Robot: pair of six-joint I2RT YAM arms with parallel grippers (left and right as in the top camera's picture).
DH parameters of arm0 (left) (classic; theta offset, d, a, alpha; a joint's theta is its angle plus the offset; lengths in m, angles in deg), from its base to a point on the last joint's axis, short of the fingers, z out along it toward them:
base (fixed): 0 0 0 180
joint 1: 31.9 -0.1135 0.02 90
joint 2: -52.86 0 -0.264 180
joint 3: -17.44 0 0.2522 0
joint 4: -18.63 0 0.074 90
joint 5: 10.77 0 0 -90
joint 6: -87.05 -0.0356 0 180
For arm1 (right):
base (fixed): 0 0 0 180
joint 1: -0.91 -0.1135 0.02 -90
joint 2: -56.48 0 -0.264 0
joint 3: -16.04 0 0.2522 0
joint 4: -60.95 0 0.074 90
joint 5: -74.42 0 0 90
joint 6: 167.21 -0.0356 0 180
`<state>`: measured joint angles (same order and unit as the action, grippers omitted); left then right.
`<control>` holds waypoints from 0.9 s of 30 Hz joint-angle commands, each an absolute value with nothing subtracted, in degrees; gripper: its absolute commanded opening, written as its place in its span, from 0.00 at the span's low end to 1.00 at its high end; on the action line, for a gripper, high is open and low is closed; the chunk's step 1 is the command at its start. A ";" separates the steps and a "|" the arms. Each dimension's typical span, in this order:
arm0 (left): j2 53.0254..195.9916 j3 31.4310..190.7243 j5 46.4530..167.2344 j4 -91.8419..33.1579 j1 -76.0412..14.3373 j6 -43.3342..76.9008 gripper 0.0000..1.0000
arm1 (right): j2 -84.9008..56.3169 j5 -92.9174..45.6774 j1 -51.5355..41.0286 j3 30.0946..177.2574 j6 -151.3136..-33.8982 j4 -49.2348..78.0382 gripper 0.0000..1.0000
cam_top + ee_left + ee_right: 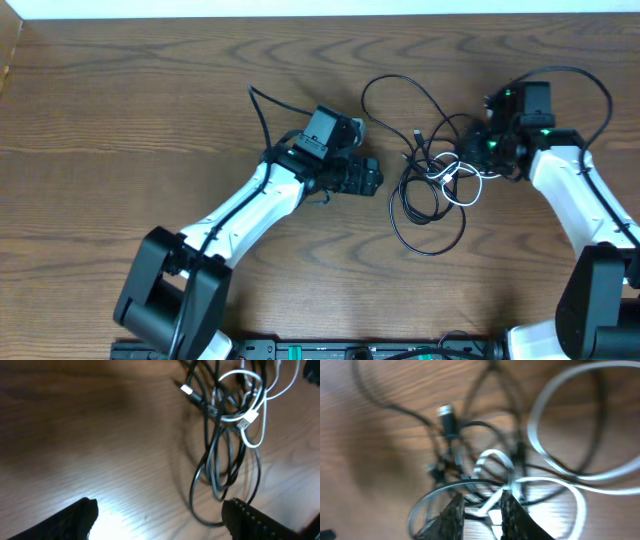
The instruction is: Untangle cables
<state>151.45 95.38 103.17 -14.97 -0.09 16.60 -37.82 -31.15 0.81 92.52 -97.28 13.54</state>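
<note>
The table (120,120) is dark brown wood with a strong grain, and it fills almost the whole overhead view. Right of centre lies a heap of cables (445,172). Thin black loops spread toward the upper centre and the lower centre. One white cable (246,422) is wound through the middle. A small plug (186,390) lies at the heap's upper left.

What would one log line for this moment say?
cables: tangled | left tool: open, empty | right tool: narrow jaws around white cable, grip unclear
</note>
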 commanded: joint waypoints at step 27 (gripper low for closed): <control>164.71 95.14 107.22 -0.48 8.81 19.59 0.08 | -38.02 -32.02 1.56 92.74 -97.72 7.29 0.19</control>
<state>164.30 95.36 105.93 1.09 8.79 19.55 -37.82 -30.01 1.29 92.52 -97.59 6.96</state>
